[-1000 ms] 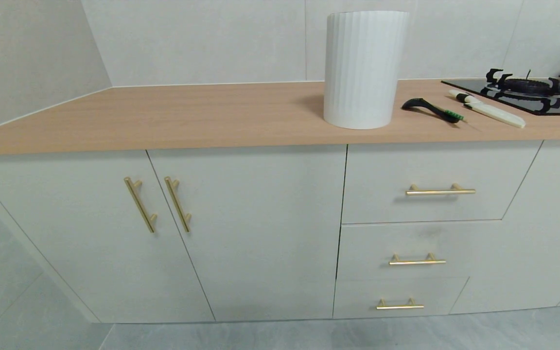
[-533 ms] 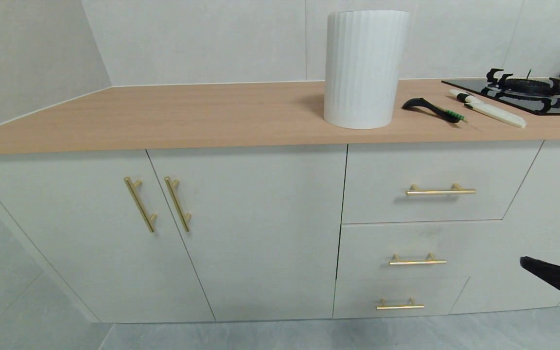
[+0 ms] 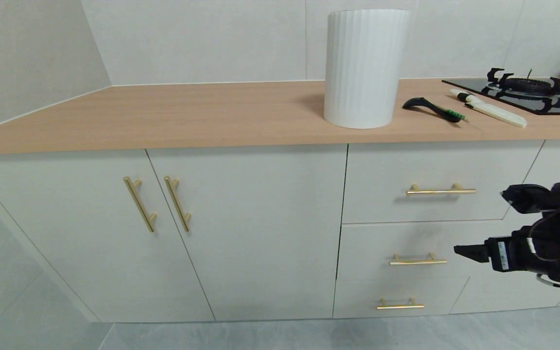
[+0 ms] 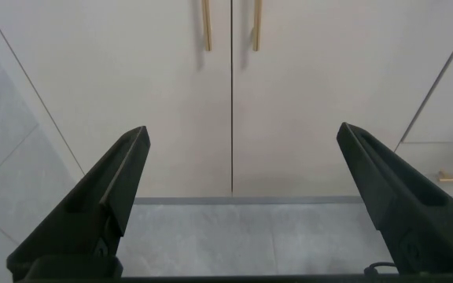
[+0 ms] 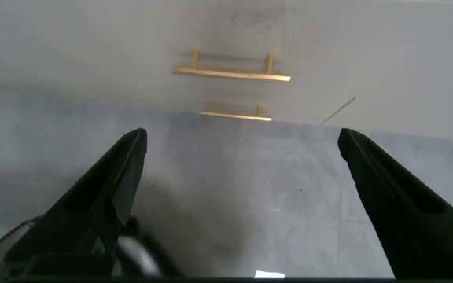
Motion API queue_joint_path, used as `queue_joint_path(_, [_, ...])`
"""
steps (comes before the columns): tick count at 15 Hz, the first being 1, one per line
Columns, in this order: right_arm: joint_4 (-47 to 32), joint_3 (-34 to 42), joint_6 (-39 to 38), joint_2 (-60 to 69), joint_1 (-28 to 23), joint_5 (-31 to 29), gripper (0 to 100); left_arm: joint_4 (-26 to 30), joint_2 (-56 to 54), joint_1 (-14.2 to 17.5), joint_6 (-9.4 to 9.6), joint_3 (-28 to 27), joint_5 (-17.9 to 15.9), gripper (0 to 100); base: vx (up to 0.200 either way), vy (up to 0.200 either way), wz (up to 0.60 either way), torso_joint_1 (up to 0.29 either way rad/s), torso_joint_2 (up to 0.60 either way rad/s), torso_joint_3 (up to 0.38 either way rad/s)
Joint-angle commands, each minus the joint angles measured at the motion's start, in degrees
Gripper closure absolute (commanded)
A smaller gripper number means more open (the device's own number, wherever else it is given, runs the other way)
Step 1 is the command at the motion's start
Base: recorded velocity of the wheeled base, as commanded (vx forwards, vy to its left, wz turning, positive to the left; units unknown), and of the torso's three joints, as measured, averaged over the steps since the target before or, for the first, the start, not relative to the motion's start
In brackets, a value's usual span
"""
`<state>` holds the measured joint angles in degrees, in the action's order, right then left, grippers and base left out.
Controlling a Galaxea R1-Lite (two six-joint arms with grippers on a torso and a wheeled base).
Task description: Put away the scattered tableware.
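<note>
Wooden worktop (image 3: 187, 116): runs the width of the head view above pale cabinet fronts and carries all the tableware towards the robot's right.
White ribbed container (image 3: 363, 68): a tall cylinder standing upright on the worktop; its rim sits near the top of the frame, and its inside is hidden.
Black-handled utensil (image 3: 433, 109): lies flat on the worktop just right of the container, apart from it. It has a green band near its thin end; what kind of tool it is cannot be made out.
White knife (image 3: 491, 111): lies flat just beyond the utensil, between it and the hob, with its pale blade pointing towards the front edge.
Gas hob (image 3: 528, 90): black glass with a black pan support, cut off by the right edge.
Right gripper (image 3: 480, 222): hangs in front of the drawers, below worktop level and well apart from the tableware. Its fingers stand wide apart and hold nothing, and its arm is cut off by the frame. From its wrist (image 5: 241, 141), the middle drawer handle (image 5: 231, 72) and bottom drawer handle (image 5: 236, 115) lie ahead, above grey floor.
Left gripper (image 4: 241, 134): its fingers are spread wide with nothing between them, facing the double cabinet doors; the two brass door handles (image 4: 207, 25) are cropped at the top.
Top drawer handle (image 3: 440, 190): brass, horizontal, near the right gripper's upper finger.
</note>
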<state>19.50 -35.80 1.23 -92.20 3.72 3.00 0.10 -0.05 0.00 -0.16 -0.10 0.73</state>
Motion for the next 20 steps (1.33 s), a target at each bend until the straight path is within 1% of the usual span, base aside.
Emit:
queue_joint_path(1, [5.5,-3.7,0.5,-15.1,0.1,-2.6,0,0.0,0.0,0.0,-0.02,0.0,0.1,0,0.000,0.000,0.00,0.000,0.00,0.000])
queue_joint_path(3, [7.7,-5.2,0.4,-21.1,0.1,-2.7,0,0.0,0.0,0.0,-0.02,0.0,0.0,0,0.000,0.000,0.00,0.000,0.00,0.000])
queue_joint_path(5, [13.1,-4.8,0.4,-25.1,0.1,-2.8,0,0.0,0.0,0.0,0.07,0.0,0.0,0,0.000,0.000,0.00,0.000,0.00,0.000])
queue_joint_path(6, [17.4,-4.5,0.4,-28.2,0.1,-4.0,0,0.0,0.0,0.0,-0.02,0.0,0.0,0,0.000,0.000,0.00,0.000,0.00,0.000])
queue_joint_path(7, [20.9,-3.7,0.4,-29.8,0.2,-5.3,0,0.0,0.0,0.0,-0.02,0.0,0.0,0,0.000,0.000,0.00,0.000,0.00,0.000])
queue_joint_path(9, [25.6,-2.8,0.4,-30.8,0.6,-6.0,0,0.0,0.0,0.0,-0.02,0.0,0.0,0,0.000,0.000,0.00,0.000,0.00,0.000])
queue_joint_path(12, [29.2,-2.3,0.4,-32.5,0.7,-6.0,0,0.0,0.0,0.0,-0.02,0.0,0.1,0,0.000,0.000,0.00,0.000,0.00,0.000])
queue_joint_path(16, [37.6,-2.3,0.4,-37.1,1.0,-7.0,0,0.0,0.0,0.0,-0.02,0.0,0.1,0,0.000,0.000,0.00,0.000,0.00,0.000])
queue_joint_path(17, [38.6,-2.5,0.4,-38.3,1.3,-8.2,0,0.0,0.0,0.0,-0.02,0.0,0.0,0,0.000,0.000,0.00,0.000,0.00,0.000])
queue_joint_path(20, [40.6,-3.0,0.4,-40.6,2.6,-8.7,0,0.0,0.0,0.0,-0.02,0.0,0.1,0,0.000,0.000,0.00,0.000,0.00,0.000])
